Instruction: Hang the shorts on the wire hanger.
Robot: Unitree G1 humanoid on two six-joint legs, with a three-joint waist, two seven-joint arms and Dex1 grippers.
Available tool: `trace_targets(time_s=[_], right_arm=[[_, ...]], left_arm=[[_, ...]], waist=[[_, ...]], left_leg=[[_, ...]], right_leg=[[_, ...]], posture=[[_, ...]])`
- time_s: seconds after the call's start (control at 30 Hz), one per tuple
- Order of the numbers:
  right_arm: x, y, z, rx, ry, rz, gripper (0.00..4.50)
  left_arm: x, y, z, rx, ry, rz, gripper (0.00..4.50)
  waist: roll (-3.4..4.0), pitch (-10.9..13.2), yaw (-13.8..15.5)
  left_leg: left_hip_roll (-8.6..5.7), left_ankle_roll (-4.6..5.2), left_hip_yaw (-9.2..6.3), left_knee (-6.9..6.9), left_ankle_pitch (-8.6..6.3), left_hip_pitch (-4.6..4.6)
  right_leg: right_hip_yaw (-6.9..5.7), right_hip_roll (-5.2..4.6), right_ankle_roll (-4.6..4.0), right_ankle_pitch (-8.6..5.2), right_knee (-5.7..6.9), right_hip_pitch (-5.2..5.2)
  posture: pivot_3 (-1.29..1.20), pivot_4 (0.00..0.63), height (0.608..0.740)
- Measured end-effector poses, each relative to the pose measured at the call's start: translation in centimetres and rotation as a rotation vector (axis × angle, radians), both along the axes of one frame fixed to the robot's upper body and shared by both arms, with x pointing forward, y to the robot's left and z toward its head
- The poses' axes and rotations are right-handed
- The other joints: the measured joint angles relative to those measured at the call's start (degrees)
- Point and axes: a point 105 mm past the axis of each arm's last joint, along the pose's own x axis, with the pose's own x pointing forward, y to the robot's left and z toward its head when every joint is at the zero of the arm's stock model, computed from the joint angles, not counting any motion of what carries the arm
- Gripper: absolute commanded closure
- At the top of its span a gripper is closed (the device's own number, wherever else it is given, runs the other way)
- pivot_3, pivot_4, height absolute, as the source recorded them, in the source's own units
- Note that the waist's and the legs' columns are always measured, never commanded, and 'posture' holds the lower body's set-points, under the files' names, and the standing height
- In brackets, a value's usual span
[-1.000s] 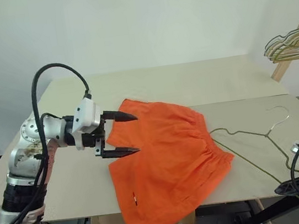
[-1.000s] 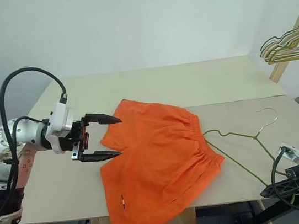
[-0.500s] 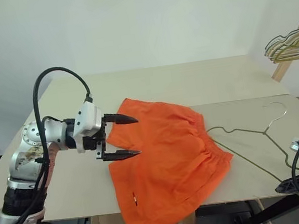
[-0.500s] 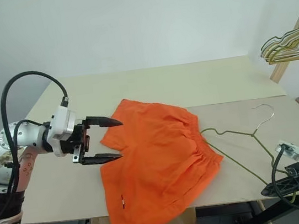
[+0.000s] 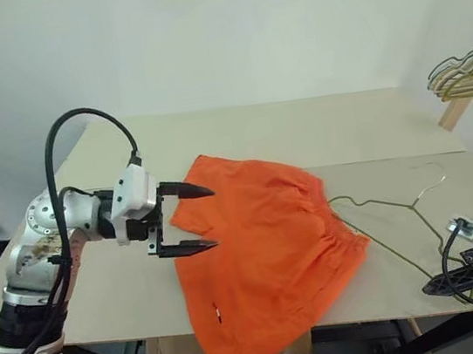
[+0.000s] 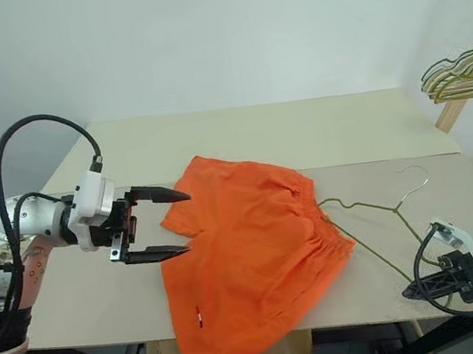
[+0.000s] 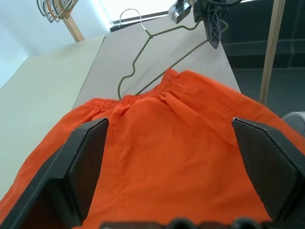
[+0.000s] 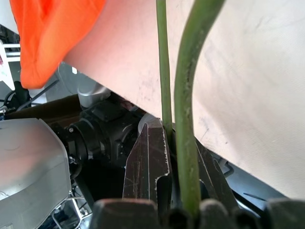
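The shorts (image 5: 263, 244) are bright orange, of thin fabric that lies in soft wrinkles, with a gathered elastic waistband running along the edge that faces the robot's right. They lie spread across the middle of the pale bench (image 5: 300, 128), one leg reaching toward the far side, the other draping over the near edge and hanging below it. A small pale mark shows on the hanging leg near the bench edge.

The wire hanger (image 5: 398, 216) is a single thin greyish-gold wire, a triangular body with a curved hook, lying flat on the bench just to the right of the shorts. One shoulder of the wire meets the waistband, and whether it runs under the cloth cannot be told. The hook curls toward the far right of the bench.

The left tool (image 5: 191, 220) hovers at the left edge of the shorts, its two black fingers spread wide, one above the other, pointing toward the robot's right with orange fabric beyond them. In the left wrist view both fingers (image 7: 81, 167) stand far apart over the cloth.

The right tool (image 5: 437, 285) sits at the near right edge of the bench, fingers pressed together on the hanger's lower corner; the right wrist view shows the wire clamped between them.

A cluster of other hangers (image 5: 467, 74) hangs from a wooden beam at the far right.
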Motion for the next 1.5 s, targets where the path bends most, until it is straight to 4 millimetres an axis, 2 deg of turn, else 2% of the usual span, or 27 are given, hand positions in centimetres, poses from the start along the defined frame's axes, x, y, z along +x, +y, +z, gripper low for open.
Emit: trace_targets(time_s=[0.37, 0.67, 0.97, 1.27, 1.5], right_arm=[[-1.1, 0.9, -0.1, 0.030, 0.037, 0.069, 4.50], [2.3, 2.0, -0.8, 0.112, -0.033, -0.016, 4.50], [2.5, 3.7, -1.9, 0.148, -0.002, 0.032, 4.50], [5.4, 5.2, -3.1, 0.189, -0.031, -0.044, 4.50], [5.5, 5.9, -3.2, 0.229, -0.024, -0.034, 4.50]], left_arm=[[-0.1, 0.2, 0.2, -0.007, -0.002, 0.001, 0.01], [-0.3, 0.2, 0.0, -0.003, 0.006, 0.005, 0.01], [-0.2, 0.6, 0.0, 0.016, 0.002, 0.018, 0.01], [-0.5, 0.7, 0.1, 0.018, -0.001, 0.031, 0.01], [-0.6, 1.1, -0.1, 0.030, 0.008, 0.054, 0.01]], waist=[[0.00, 0.0, 0.9], [-0.01, 0.0, 1.3], [-0.02, 0.0, 1.9], [-0.02, 0.0, 2.1], [-0.03, 0.0, 3.1]], left_leg=[[0.01, 0.00, 0.00, 0.01, 0.00, 0.01], [0.01, 0.00, 0.02, -0.01, 0.00, -0.01], [0.00, 0.00, 0.01, 0.00, 0.00, -0.03], [0.00, 0.00, 0.00, -0.02, 0.00, -0.03], [0.01, 0.00, 0.00, -0.02, 0.00, -0.02]], right_leg=[[-0.02, 0.02, 0.00, 0.00, 0.02, 0.01], [-0.03, 0.04, -0.01, 0.01, -0.01, -0.01], [-0.06, 0.04, -0.02, 0.01, 0.00, 0.00], [-0.06, 0.07, -0.03, 0.02, 0.02, -0.01], [-0.08, 0.09, -0.04, 0.02, 0.04, -0.01]], posture=[[0.16, 0.000, 0.740], [0.17, 0.005, 0.740], [0.21, 0.000, 0.740], [0.23, 0.000, 0.740], [0.24, 0.000, 0.740]])
